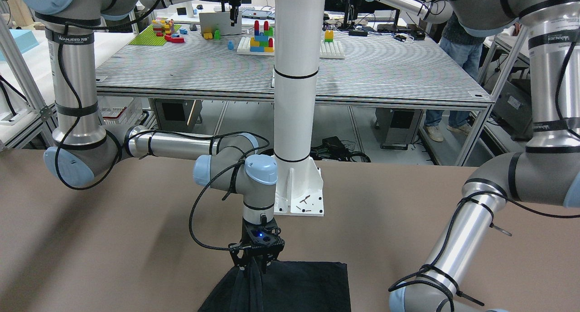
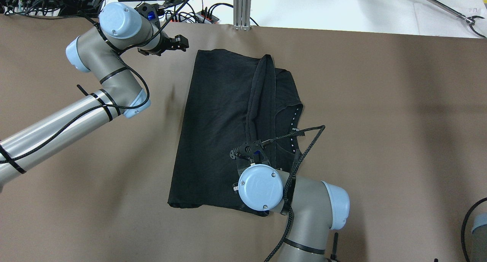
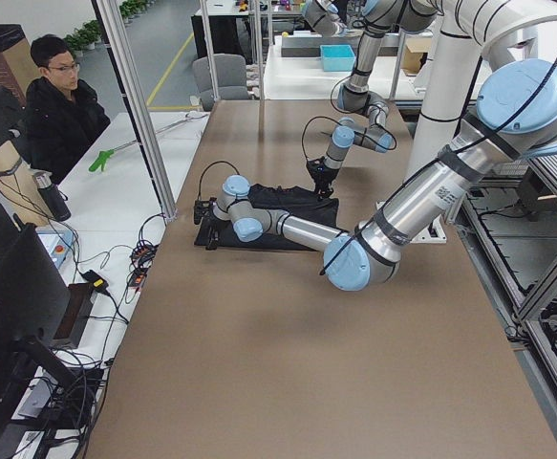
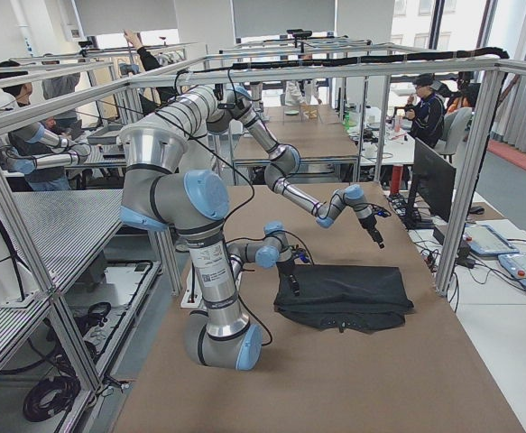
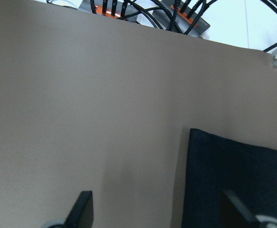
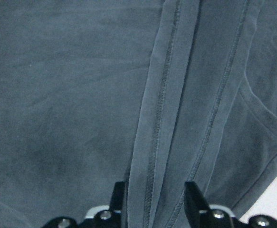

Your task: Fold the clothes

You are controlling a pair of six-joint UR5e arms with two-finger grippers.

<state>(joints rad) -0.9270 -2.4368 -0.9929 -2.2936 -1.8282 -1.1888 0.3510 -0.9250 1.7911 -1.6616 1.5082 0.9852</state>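
Note:
The black garment (image 2: 217,117) lies partly folded on the brown table (image 2: 380,121), with a row of small white dots (image 2: 295,125) along its right edge. My right gripper (image 2: 247,150) is closing over a hemmed strip of the garment (image 6: 176,118). The fabric lies below the same gripper in the front-facing view (image 1: 256,263). My left gripper (image 2: 182,45) is open and empty, just left of the garment's far left corner (image 5: 224,161), close above the table.
The white mast's base plate (image 1: 301,189) stands on the table at the robot's side. Cables and power strips (image 2: 182,7) lie along the far table edge. A person (image 3: 63,105) sits at the side bench.

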